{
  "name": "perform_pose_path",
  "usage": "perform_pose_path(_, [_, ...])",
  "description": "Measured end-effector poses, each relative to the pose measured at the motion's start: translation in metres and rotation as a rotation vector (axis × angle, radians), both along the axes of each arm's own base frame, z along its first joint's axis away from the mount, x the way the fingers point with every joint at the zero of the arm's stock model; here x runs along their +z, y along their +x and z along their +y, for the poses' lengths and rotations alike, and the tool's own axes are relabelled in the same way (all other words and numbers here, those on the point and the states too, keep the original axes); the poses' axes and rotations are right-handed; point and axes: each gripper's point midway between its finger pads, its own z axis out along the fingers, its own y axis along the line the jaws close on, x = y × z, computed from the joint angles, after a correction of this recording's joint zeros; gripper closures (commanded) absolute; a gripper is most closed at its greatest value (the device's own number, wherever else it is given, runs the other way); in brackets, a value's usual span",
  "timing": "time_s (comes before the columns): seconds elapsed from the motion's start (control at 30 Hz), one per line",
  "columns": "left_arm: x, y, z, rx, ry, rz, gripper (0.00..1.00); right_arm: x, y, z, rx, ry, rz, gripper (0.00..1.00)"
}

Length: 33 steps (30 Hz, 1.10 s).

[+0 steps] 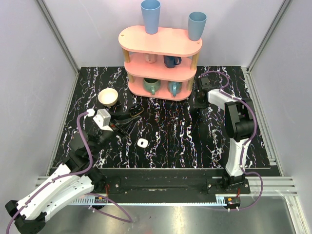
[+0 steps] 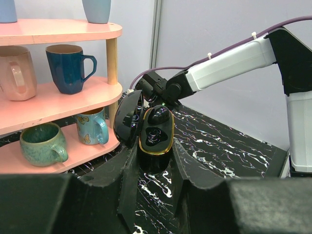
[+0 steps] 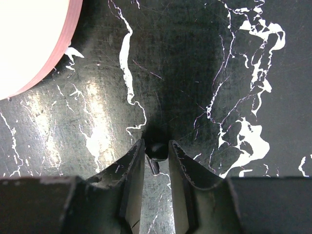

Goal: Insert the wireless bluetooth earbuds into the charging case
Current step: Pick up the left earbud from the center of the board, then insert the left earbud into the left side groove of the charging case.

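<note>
- Left gripper (image 2: pixel 155 150): arm reaches forward on the left, clamped on the open black charging case (image 2: pixel 155 132), lid swung left.
- Right gripper (image 3: pixel 156 145): arm stretched far, pointing down, closed on a dark earbud (image 3: pixel 157 150) on the desk (image 3: pixel 229 63), near the shelf (image 3: pixel 73 29) edge; bare desk rightward.

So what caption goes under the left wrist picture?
Left gripper pinches the open black charging case, with the pink mug shelf and the right arm behind.

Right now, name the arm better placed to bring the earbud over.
Right: the right end effector straddles the black earbud on the table, while the left end effector holds the open black case.
</note>
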Motion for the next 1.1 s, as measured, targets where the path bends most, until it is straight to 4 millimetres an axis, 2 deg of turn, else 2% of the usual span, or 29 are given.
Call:
perform_pose_path(0.3, [0.0,0.0,0.0,0.0,0.0,0.0,1.0,0.0,0.001,0.0,-0.001,0.001,-0.001,0.85])
perform_pose_path(0.53, [0.0,0.0,0.0,0.0,0.0,0.0,1.0,0.002,-0.001,0.001,0.002,0.005,-0.004,0.87])
perform_pose_path(0.67, [0.0,0.0,0.0,0.0,0.0,0.0,1.0,0.014,-0.015,0.005,0.017,0.013,-0.033,0.87])
perform_pose_path(0.73, [0.0,0.0,0.0,0.0,0.0,0.0,1.0,0.037,-0.024,0.011,0.033,0.03,-0.089,0.88])
perform_pose_path(0.83, [0.002,0.0,0.0,-0.001,-0.005,-0.004,1.0,0.087,-0.03,0.025,0.056,0.076,-0.226,0.88])
perform_pose_path(0.97, [0.003,0.002,-0.002,-0.003,-0.011,-0.004,1.0,0.176,-0.042,0.049,0.093,0.164,-0.473,0.88])
perform_pose_path(1.1, [0.001,0.004,-0.005,-0.008,-0.017,0.011,1.0,0.254,-0.071,0.07,0.13,0.259,-0.686,0.88])
